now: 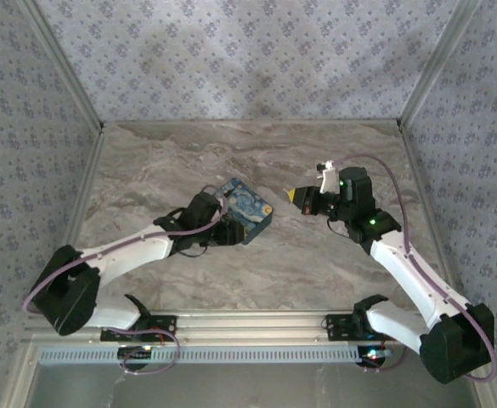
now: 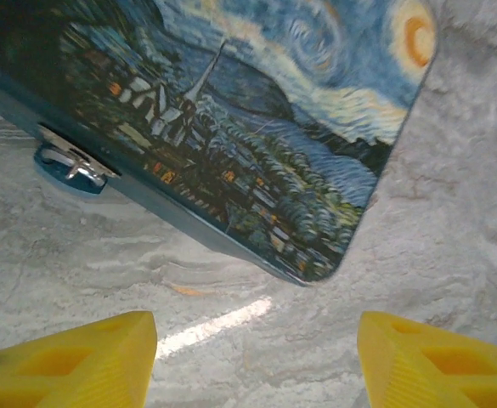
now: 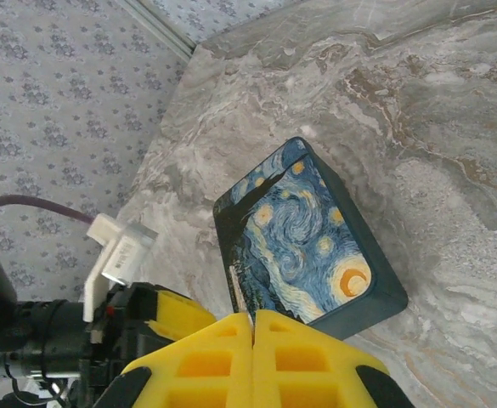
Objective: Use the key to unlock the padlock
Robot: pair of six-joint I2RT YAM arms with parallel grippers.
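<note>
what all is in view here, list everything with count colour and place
box: one, blue starry-night print with dark sides, middle of the table between the arms
metal fitting: one, silver, on the box's dark side
table: one, grey-beige marble, under everything
walls: three, pale blue-grey floral pattern, left, back and right
rail: one, silver, near edge
cables: two, purple, one along each arm
left arm: one, white and black, yellow jaws apart, close to the box, not gripping it
right arm: one, white and black, yellow jaws pressed together, pointed at the box, apart from it
</note>
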